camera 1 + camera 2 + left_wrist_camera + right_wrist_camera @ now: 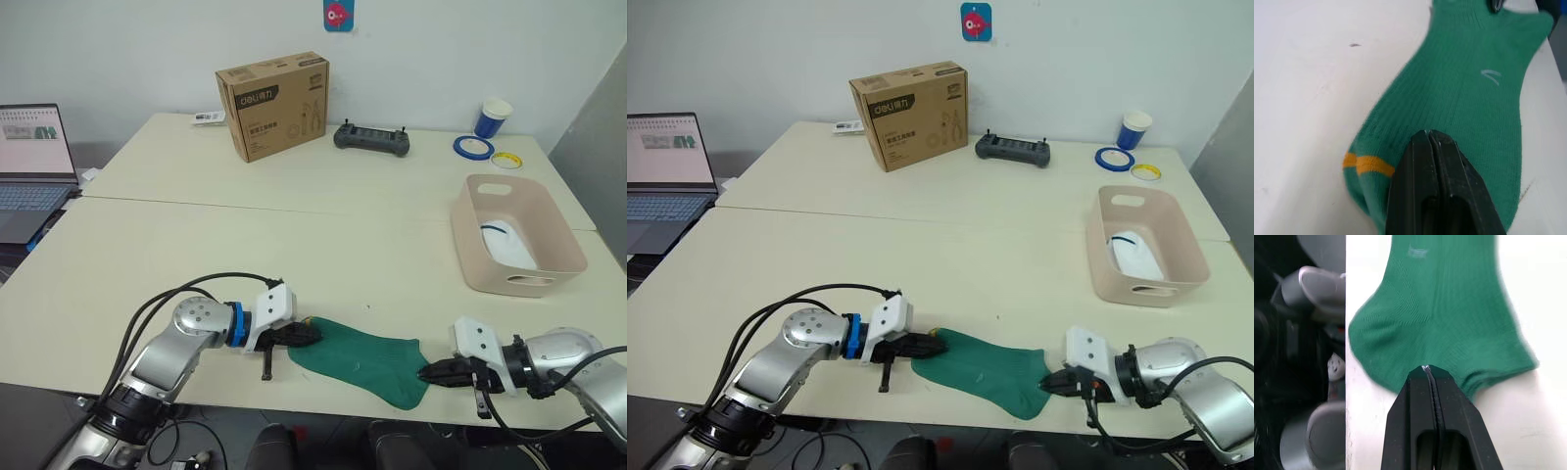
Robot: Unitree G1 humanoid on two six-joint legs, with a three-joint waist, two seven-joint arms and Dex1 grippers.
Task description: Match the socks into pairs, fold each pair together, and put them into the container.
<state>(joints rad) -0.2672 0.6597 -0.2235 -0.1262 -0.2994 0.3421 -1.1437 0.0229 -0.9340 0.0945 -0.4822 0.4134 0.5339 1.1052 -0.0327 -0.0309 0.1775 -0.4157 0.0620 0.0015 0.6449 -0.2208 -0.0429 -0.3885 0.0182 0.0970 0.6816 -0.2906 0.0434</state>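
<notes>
Green sock [367, 359] flat at table's [294, 245] near edge. Left gripper [304, 336] pinching toe end (yellow stripe), right gripper [431, 373] clamped on cuff end. White socks [507, 245] in basin [470, 250].

A sock [367, 357] lies flat at the table's [245, 245] near edge, between the left gripper [306, 336] at its left end and the right gripper [426, 373] at its right end. To the far right sits the container [568, 240], holding folded socks. A cardboard box [274, 105] stands far behind, a laptop [34, 166] far left.
</notes>
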